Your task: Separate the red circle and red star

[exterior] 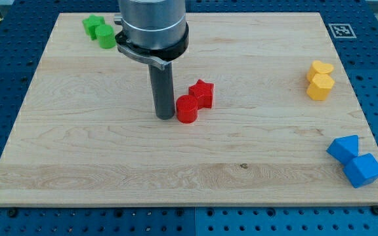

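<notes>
Standing upright on the wooden board [110, 164], the dark rod comes down from the grey arm housing [153, 26] near the view's top, and my tip [165, 117] rests on the wood a little to the view's left of the centre. It is a plain rod with no jaws, so it does not pinch or hold anything. The red circle [187, 109] lies just beside my tip, on the view's right of it; I cannot tell if the two really touch or if a thin gap stays between them. The red star [201, 94] sits directly behind the circle, toward the view's top and right, and the two red blocks appear to touch each other, so they are not separated. My tip, the circle and the star make almost one slanted line, with the circle in the middle. Other blocks are well apart from this group. Two green blocks [100, 31], whose shapes I cannot make out well, lie together at the view's top left, partly close to the arm housing. Two yellow blocks [320, 80] stand together at the view's right, one behind the other. Two blue blocks [354, 160] lie touching near the view's bottom right corner of the board.
</notes>
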You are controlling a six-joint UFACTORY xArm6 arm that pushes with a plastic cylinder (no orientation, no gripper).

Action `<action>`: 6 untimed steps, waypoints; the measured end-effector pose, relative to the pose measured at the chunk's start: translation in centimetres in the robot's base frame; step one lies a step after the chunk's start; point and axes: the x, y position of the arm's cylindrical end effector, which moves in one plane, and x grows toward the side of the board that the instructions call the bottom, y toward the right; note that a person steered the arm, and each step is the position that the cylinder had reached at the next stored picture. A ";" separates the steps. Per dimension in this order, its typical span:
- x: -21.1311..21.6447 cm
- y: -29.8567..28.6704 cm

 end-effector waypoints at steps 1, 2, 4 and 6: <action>0.0 0.7; 0.0 1.6; -1.5 3.9; -1.5 6.3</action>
